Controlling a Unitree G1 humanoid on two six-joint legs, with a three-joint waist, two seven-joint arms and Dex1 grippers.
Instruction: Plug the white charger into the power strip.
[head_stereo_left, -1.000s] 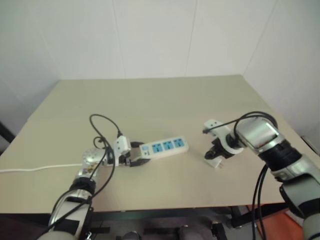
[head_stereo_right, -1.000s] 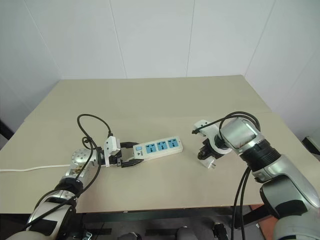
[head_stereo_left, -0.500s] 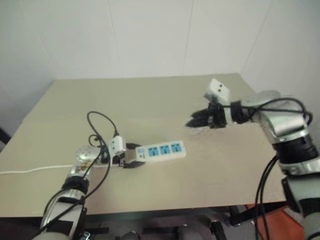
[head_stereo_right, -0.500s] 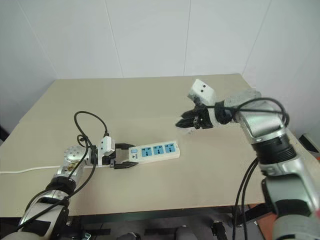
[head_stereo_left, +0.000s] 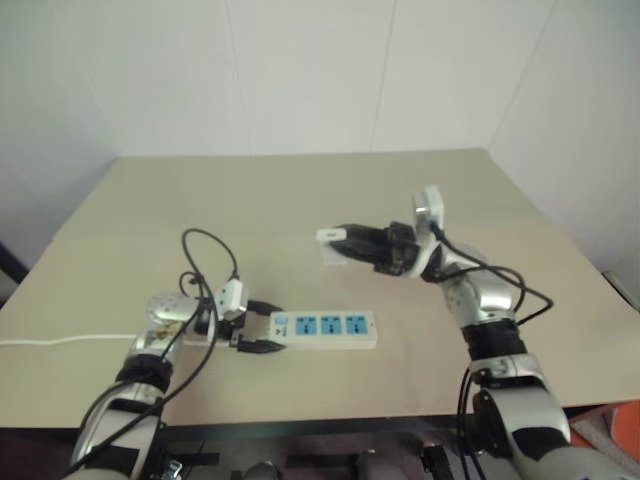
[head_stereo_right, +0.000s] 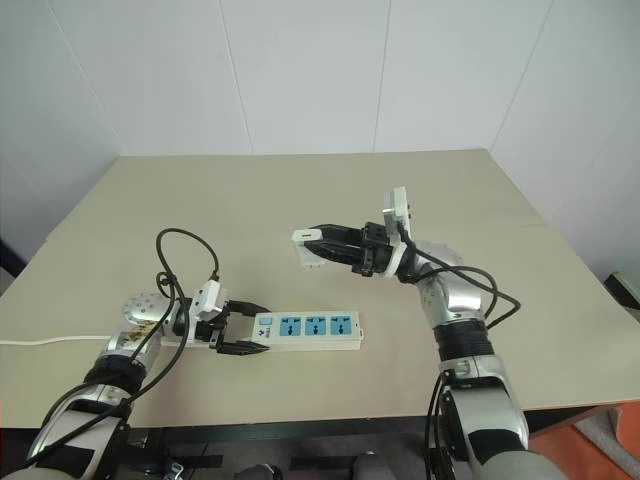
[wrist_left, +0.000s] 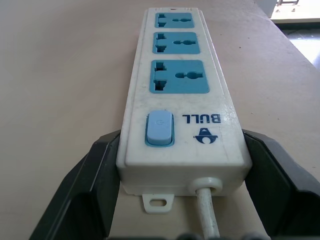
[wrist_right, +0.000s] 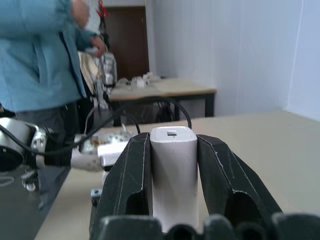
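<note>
Our right pincer (head_stereo_right: 312, 247) grips the small white boxy charger (wrist_right: 173, 170); the left pincer (head_stereo_right: 237, 328) brackets the long white blue-socketed power strip (head_stereo_right: 305, 329). Misaligned prongs could jam or shove the strip across the tabletop (head_stereo_right: 300, 200).

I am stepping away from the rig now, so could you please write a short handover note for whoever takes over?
Right gripper: shut on the white charger, held in the air above the table, behind the power strip.
Left gripper: jaws on either side of the strip's switch end, steadying it flat on the table.
Done: charger picked up, strip braced.
Left: bring the charger down over one of the three blue sockets, all free, and push it in.
</note>
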